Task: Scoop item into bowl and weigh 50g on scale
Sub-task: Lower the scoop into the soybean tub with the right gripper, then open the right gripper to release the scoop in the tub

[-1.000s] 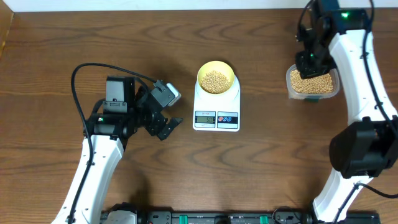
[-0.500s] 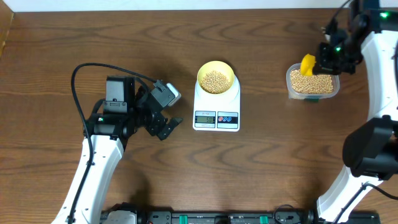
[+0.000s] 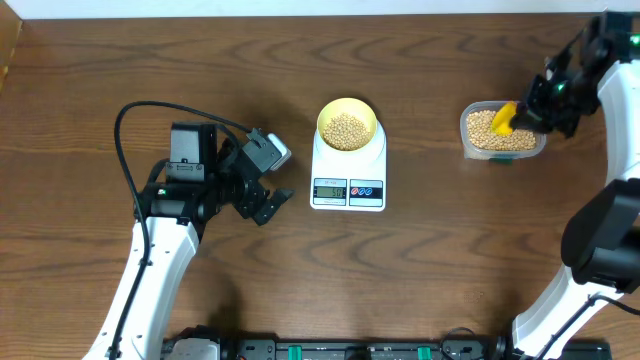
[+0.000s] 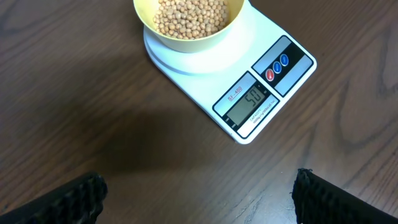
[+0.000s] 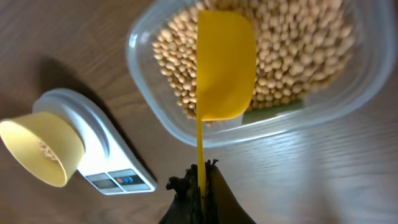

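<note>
Jaws differ between the two arms. The left gripper [image 4: 199,198] stands wide open and empty, its two dark fingertips at the lower corners of its own view with bare table [image 3: 90,90] between them. The right gripper [image 5: 199,186] is closed on the thin handle of the yellow scoop [image 5: 225,68].

The left arm is parked to the left of the scale [image 4: 205,81], apart from it and touching nothing. This reads as waiting, with its camera looking onto the display [image 4: 252,99]. The right arm holds the scoop over the clear tub [image 5: 144,106] at the far right, likely so that any stray beans fall back into the stock. No beans show on the scoop face in view.

The bowl [image 4: 186,43] sits on the far part of the scale at the table's middle, leaving the display and buttons on the near edge uncovered so the reading can be checked. Its load of beans [image 4: 189,15] fills the bottom in a loose heap. The digits look like fifty, though they are small — if so, the weighing appears done or nearly so.

Counted:
- two arms, each with one gripper
- one scale with one display and three round buttons, one red and two blue
- one bowl
- one tub
- one scoop

The beans are too many to count. They lie in two lots — one in the bowl, a larger one [image 5: 298,56] in the tub.
</note>
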Robot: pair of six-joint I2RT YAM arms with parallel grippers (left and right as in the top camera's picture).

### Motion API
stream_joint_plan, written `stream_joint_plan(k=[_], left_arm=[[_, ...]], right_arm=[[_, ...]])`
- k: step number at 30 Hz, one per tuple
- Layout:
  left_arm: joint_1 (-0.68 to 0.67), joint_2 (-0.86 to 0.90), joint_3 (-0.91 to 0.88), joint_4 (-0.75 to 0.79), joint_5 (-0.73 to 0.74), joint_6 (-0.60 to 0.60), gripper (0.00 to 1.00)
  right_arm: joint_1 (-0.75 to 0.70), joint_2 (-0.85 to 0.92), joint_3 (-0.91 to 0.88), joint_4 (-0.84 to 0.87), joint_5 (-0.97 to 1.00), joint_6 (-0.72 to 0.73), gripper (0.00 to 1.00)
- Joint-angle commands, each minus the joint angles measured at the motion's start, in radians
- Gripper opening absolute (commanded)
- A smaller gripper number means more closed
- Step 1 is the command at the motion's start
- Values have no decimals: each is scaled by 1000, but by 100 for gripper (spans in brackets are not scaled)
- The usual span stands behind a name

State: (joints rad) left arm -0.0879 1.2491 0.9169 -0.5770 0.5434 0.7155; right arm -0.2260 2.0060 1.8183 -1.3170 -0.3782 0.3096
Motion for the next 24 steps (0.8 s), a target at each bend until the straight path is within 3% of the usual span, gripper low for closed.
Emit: stream_joint_plan(k=[1, 8, 11, 13, 18, 24], left_arm=[[3, 6, 2, -3, -6, 17, 97], [3, 6, 2, -3, -6, 17, 98], [3, 6, 2, -3, -6, 17, 98], [3, 6, 2, -3, -6, 17, 98], [3, 6, 2, -3, -6, 17, 98], [3, 6, 2, -3, -6, 17, 98]], right_arm=[[-7, 9, -55, 25, -56, 159, 1], [-16, 8, -77, 23, -58, 176, 1], [-19, 8, -77, -2, -58, 175, 18], [-27, 8, -77, -24, -58, 172, 40], [-46, 8, -77, -62, -58, 145, 59], [-63, 8, -76, -112, -48, 128, 73]])
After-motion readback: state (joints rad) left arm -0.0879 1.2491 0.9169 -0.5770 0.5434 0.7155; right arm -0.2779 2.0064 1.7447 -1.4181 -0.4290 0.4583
